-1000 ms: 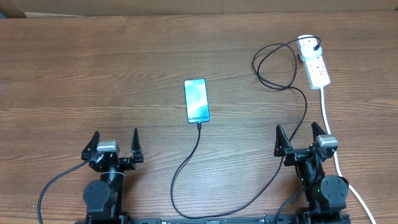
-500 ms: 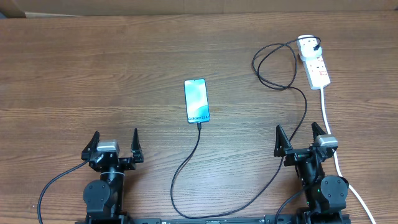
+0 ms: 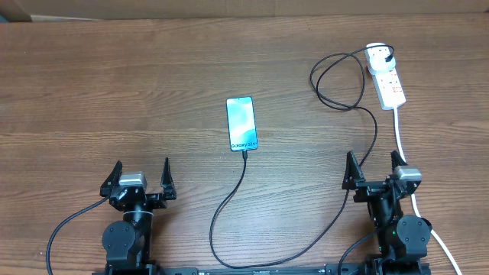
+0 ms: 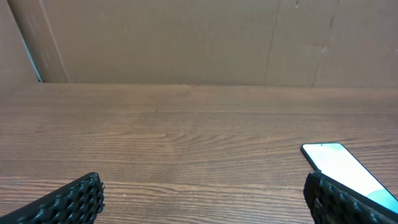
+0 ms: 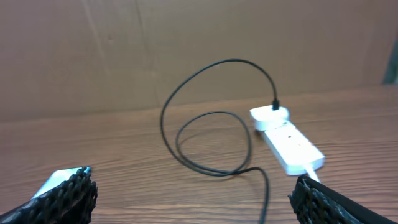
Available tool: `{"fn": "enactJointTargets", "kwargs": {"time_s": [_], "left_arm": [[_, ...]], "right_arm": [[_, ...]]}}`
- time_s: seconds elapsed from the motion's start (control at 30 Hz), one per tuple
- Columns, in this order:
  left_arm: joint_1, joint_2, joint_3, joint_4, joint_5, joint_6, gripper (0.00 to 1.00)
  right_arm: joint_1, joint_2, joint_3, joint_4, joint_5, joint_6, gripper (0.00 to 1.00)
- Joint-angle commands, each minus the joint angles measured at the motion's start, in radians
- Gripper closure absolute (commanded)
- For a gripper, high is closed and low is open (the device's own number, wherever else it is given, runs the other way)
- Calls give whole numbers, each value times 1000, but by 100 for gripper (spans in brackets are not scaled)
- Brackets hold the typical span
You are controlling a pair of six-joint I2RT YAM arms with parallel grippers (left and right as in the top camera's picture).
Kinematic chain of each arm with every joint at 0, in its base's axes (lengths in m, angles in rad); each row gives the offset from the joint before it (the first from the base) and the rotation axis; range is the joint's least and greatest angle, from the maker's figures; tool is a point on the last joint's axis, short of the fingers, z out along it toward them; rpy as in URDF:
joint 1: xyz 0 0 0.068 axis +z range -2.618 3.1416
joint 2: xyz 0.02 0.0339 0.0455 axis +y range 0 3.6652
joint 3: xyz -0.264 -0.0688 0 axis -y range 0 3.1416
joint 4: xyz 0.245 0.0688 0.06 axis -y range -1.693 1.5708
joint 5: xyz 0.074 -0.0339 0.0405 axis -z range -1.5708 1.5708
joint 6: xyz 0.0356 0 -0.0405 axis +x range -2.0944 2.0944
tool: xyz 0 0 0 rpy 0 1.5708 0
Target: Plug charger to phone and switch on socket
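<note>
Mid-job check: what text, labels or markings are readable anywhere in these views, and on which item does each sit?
"Galaxy S24": on the screen of the phone, near its end closest to the arms, read from the overhead view.
Red markings on the socket: too small to read.
No other text is visible in any view.

Black charger (image 3: pixel 244 164) at phone (image 3: pixel 241 124), socket (image 3: pixel 386 75) apart.

The left gripper (image 3: pixel 142 168) sits on the near side of the phone (image 3: pixel 241 124), off to its left, fingers spread wide and pointing away. The right gripper (image 3: pixel 373 160) sits off to the phone's right, fingers equally parted.
</note>
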Motion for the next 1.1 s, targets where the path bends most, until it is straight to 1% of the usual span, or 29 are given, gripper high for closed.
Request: {"fn": "enactJointTargets", "kwargs": {"time_s": [0.0, 0.33, 1.07], "left_arm": [[-7, -11, -3, 1, -6, -6, 1], [-7, -11, -3, 1, -6, -6, 0], [-7, -11, -3, 2, -6, -6, 0]], "right_arm": [[-16, -12, -10, 3, 14, -76, 0], [12, -12, -10, 2, 14, -93, 0], [12, -12, -10, 6, 13, -92, 0]]}}
